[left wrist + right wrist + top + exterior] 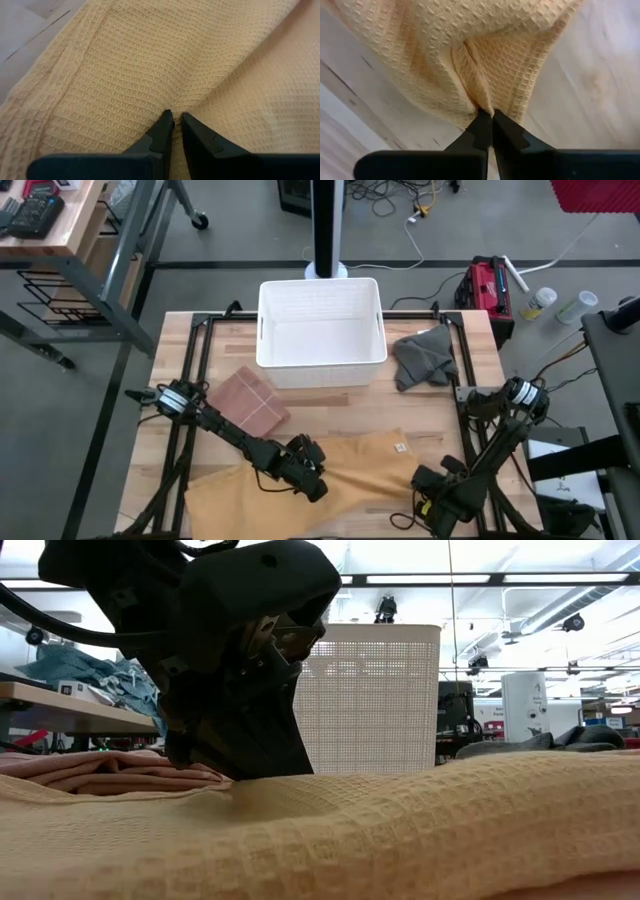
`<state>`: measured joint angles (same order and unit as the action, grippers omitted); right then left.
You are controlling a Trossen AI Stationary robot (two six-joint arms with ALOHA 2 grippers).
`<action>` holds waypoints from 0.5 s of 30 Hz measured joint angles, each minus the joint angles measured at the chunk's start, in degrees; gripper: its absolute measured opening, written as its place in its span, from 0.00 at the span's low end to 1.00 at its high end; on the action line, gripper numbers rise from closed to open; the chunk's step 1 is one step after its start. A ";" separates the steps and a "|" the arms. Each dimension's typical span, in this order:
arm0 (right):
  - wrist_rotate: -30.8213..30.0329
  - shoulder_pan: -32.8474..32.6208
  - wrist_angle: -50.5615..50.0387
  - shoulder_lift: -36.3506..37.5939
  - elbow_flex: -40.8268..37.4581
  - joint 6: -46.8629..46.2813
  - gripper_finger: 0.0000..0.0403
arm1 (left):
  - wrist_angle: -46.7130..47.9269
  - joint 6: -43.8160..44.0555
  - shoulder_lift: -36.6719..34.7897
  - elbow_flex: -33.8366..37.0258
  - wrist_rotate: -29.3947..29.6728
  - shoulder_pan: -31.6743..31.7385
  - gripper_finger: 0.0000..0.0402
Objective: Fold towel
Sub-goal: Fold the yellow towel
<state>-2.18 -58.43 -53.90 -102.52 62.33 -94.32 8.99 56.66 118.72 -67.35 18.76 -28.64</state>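
Observation:
A tan waffle-weave towel point(360, 465) lies spread over the near part of the table, with a few soft folds. My left gripper point(318, 486) is down on its middle, shut on the cloth. It fills the left of the low view point(240, 690). My right gripper point(420, 492) is at the towel's near right edge, shut on a pucker of cloth. The wrist views show the towel point(165, 60) point(485, 55) right in front of each pair of fingers. My left gripper pinches a small pucker of the towel's middle point(176, 111) between its two fingertips, slanting down from the far left. The cloth around it rests on the table, with faint creases running to the tips. How many layers it holds does not show. My right gripper pinches a narrow upright fold point(479, 97) near the towel's hemmed edge point(540, 80) between its fingertips. The fold is gathered into a ridge that runs away from the tips. The towel around it lies on the wooden table.
A white slatted basket point(320, 330) stands at the far middle. A folded pink cloth point(255, 402) lies to the far left of the towel, and a crumpled grey cloth point(420, 358) lies to the right of the basket. Black frame rails point(195, 380) run along the table's sides.

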 joint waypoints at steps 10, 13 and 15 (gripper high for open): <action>-7.20 -1.67 0.01 6.50 1.29 -0.20 0.22 | -2.29 -5.48 -2.68 0.70 -1.06 -0.20 0.09; -12.40 -1.60 -1.10 8.93 0.99 0.31 0.24 | -1.60 -7.77 -5.97 1.14 -1.63 -0.24 0.09; -14.03 -1.41 -3.08 9.92 0.71 0.31 0.25 | -2.95 -9.47 -8.59 0.70 -0.65 -0.30 0.09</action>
<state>-16.21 -59.84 -56.98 -92.60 63.04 -94.02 6.04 47.19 110.13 -66.66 18.10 -28.95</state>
